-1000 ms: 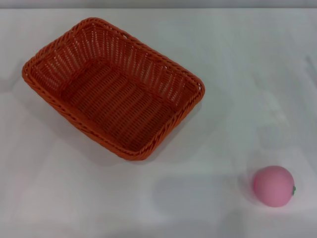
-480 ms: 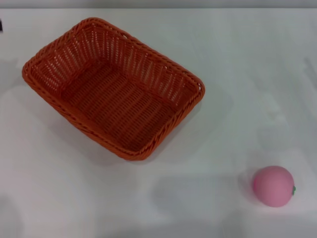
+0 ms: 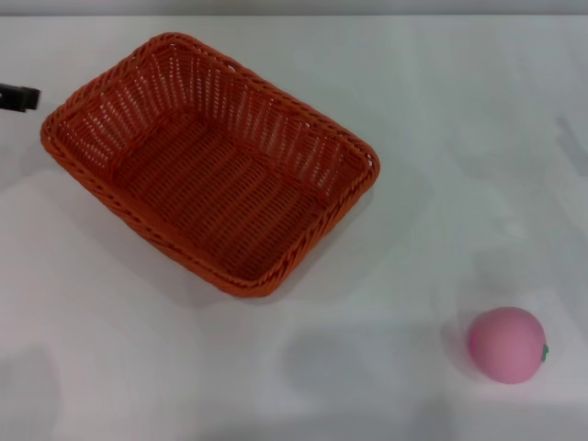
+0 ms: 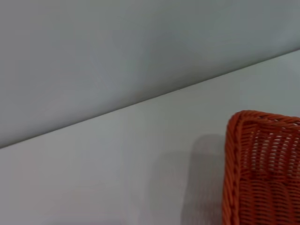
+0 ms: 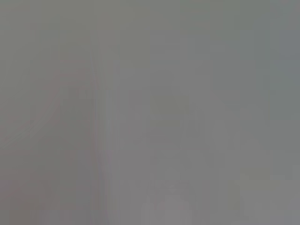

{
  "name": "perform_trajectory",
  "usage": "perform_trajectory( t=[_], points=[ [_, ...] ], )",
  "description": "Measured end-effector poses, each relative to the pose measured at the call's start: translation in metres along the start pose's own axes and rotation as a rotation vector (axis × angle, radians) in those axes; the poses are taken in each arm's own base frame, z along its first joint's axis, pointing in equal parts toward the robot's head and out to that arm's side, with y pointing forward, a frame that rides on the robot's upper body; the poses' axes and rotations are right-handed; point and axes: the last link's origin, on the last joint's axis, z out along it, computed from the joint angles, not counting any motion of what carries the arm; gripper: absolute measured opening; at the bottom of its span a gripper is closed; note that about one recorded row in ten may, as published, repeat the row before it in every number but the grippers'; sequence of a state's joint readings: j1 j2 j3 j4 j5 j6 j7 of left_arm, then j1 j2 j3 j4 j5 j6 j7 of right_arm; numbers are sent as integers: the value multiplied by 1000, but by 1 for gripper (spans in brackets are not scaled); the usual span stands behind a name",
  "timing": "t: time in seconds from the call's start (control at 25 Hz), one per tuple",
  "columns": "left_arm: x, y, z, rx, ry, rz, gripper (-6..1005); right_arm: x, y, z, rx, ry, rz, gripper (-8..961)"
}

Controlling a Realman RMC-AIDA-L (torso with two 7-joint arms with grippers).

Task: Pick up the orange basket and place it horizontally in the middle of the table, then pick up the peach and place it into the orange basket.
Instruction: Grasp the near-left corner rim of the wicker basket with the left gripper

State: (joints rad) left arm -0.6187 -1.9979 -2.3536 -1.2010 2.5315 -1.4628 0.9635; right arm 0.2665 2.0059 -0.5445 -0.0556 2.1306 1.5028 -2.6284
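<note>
On the head view, we see the orange basket (image 3: 209, 163) sitting left of centre on the tabletop (image 3: 441, 138), long axis running diagonally from far-left to near-right, open side up. We judge it light and stiff; the braided rim is the place to grip, mid-way along a long side. The peach (image 3: 508, 344) sits near-right, well apart from it, stem spot facing right; likely smooth and prone to roll. A dark tip of the left gripper (image 3: 18, 96) shows at the left edge, just beside the basket's far-left corner; we can't tell how its fingers stand. Left wrist view: one basket corner and bare tabletop. Right wrist view: blank grey, right gripper unseen.
</note>
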Motion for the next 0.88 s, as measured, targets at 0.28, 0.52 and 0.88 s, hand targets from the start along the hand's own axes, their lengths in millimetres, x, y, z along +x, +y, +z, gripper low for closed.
perform_trajectory(
  t=[0.28, 0.52, 0.88],
  points=[
    [-12, 8, 20, -33, -14, 13, 861, -1, 4, -4, -10, -21, 14, 841],
    [-17, 10, 31, -29, 0, 25, 862, -2, 6, -5, -17, -30, 20, 840],
    [-19, 17, 47, -47, 0, 35, 861, -2, 6, -9, -14, -30, 23, 837]
  ],
)
